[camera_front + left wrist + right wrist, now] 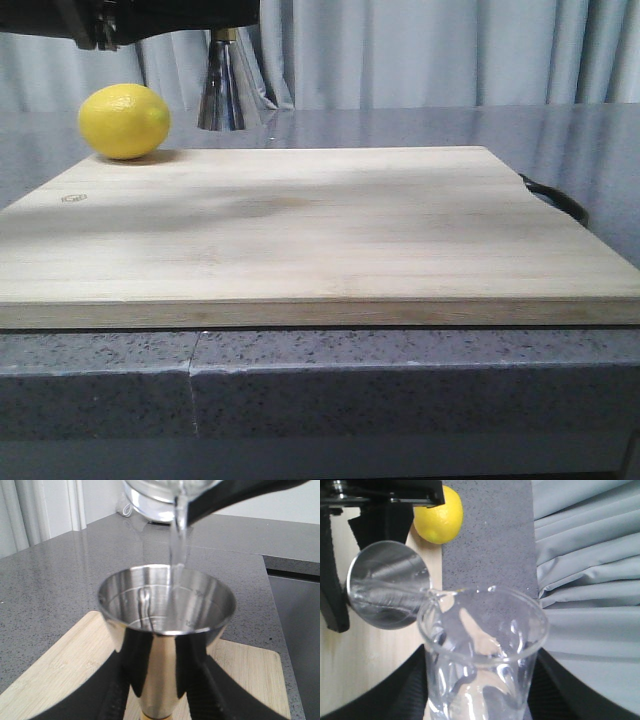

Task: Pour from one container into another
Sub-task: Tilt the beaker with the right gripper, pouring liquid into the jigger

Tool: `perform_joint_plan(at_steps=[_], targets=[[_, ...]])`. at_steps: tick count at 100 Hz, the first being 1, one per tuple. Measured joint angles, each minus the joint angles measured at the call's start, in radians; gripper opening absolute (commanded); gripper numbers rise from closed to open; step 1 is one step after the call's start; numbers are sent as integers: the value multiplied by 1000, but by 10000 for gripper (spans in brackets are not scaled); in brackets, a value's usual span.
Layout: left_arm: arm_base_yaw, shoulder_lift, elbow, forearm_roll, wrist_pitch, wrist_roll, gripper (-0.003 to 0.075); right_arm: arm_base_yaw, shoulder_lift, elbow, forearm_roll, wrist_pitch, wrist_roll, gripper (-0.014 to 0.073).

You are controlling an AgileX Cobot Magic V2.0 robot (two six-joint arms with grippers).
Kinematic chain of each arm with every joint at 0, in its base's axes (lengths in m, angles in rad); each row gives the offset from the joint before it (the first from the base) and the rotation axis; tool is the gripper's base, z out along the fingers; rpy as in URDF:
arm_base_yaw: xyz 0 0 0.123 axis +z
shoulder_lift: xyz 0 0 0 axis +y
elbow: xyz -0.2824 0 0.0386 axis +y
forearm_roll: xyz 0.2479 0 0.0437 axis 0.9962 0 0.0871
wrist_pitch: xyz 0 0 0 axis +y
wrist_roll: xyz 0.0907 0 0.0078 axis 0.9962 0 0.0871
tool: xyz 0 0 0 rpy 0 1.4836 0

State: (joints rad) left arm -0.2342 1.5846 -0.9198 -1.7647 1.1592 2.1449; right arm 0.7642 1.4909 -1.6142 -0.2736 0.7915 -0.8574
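My left gripper (161,690) is shut on the steel jigger (167,611), its black fingers (111,695) clamping the narrow waist. The jigger's open cup holds clear liquid. Above it the glass beaker (155,495) is tilted, and a thin clear stream (179,545) falls from its spout into the cup. In the right wrist view my right gripper (480,680) is shut on the beaker (482,645), whose spout (434,594) reaches over the jigger (387,590). The front view shows only the jigger's lower cone (221,90), held above the board's far left; the beaker is out of sight there.
A yellow lemon (125,121) lies on the far left corner of the wooden cutting board (320,230), close to the jigger. The board rests on a grey speckled counter (400,370). A black handle (555,198) sticks out at the board's right. Grey curtains hang behind.
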Motion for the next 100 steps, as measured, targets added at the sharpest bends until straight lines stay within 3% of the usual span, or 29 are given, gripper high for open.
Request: perform_joint_plan(at_steps=[100], targets=[[0,0,0,0,0,0,229,10,0,0,-29,-27,-219,323]])
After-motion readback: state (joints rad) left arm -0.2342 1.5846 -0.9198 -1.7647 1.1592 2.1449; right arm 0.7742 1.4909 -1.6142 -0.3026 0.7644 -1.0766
